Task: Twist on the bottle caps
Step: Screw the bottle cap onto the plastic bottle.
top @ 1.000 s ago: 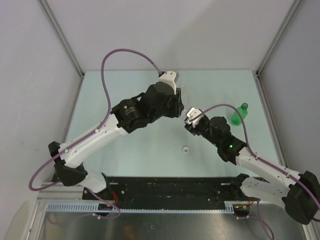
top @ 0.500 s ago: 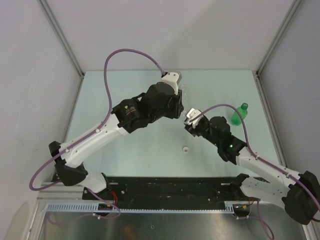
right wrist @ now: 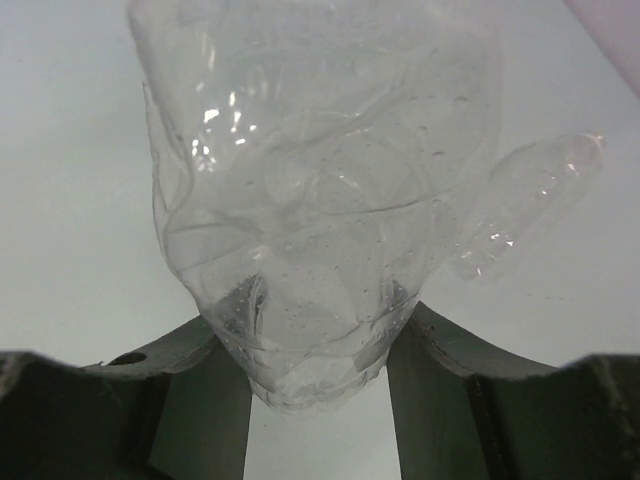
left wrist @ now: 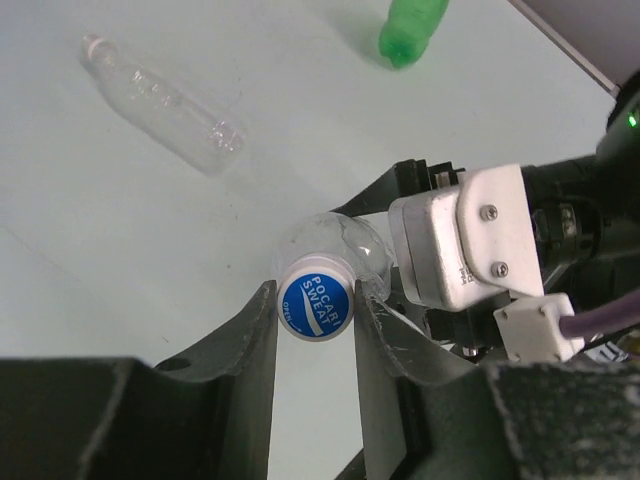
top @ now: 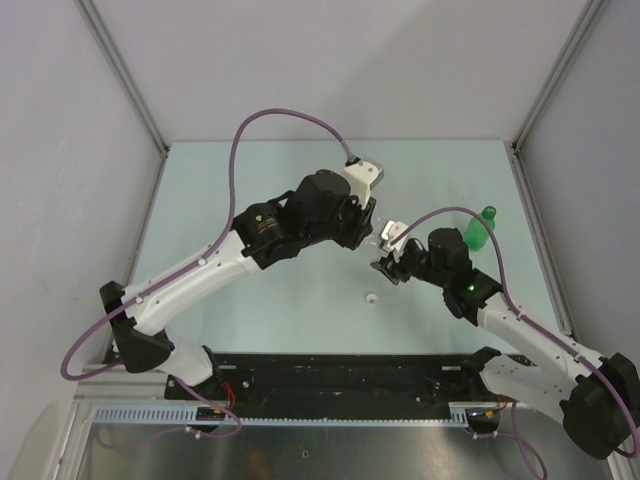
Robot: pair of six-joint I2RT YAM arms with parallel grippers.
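Note:
In the left wrist view my left gripper (left wrist: 314, 298) is shut on a white bottle cap (left wrist: 314, 310) with a blue printed top. The cap sits on the neck of a clear bottle (left wrist: 335, 243). My right gripper (right wrist: 318, 338) is shut on the lower body of that same clear bottle (right wrist: 320, 200), holding it off the table. From above, both grippers meet mid-table, left gripper (top: 370, 232) beside right gripper (top: 390, 250). A second clear bottle (left wrist: 165, 100) lies on its side. A green bottle (top: 478, 229) stands at the right, a dark green cap on it. A loose white cap (top: 371, 298) lies in front.
The pale green table (top: 250, 170) is fenced by grey walls at left, back and right. A black rail (top: 340, 375) with the arm bases runs along the near edge. Purple cables loop over both arms.
The left arm has swung right a little, its gripper still beside the right gripper. Its jaws have narrowed onto the cap. The right gripper has shifted slightly toward the near edge with the bottle.

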